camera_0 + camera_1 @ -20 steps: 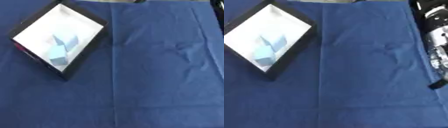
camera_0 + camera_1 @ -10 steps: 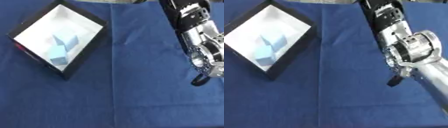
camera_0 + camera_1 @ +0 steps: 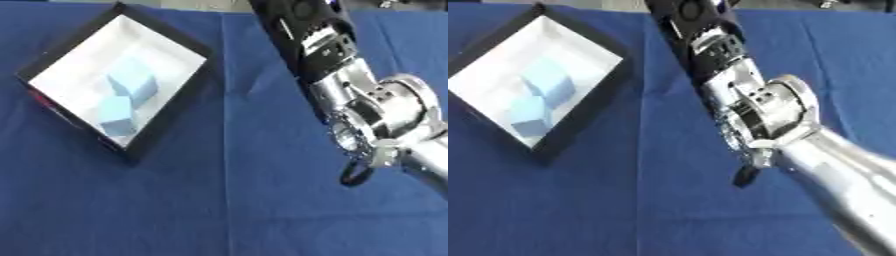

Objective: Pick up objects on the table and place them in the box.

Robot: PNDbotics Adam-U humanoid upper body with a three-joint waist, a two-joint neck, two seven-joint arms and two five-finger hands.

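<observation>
Right hand (image 3: 702, 27) at the top edge, black, above the silver forearm slanting down to the lower right, well right of the box; fingers cut off by the edge, so open or closed cannot be told. Spread beneath everything, a creased dark blue tablecloth (image 3: 219, 200). Upper left on it, a black-rimmed square box with a white floor (image 3: 166, 52), turned like a diamond. Inside, two pale blue blocks (image 3: 131, 85) (image 3: 116, 115), touching.
</observation>
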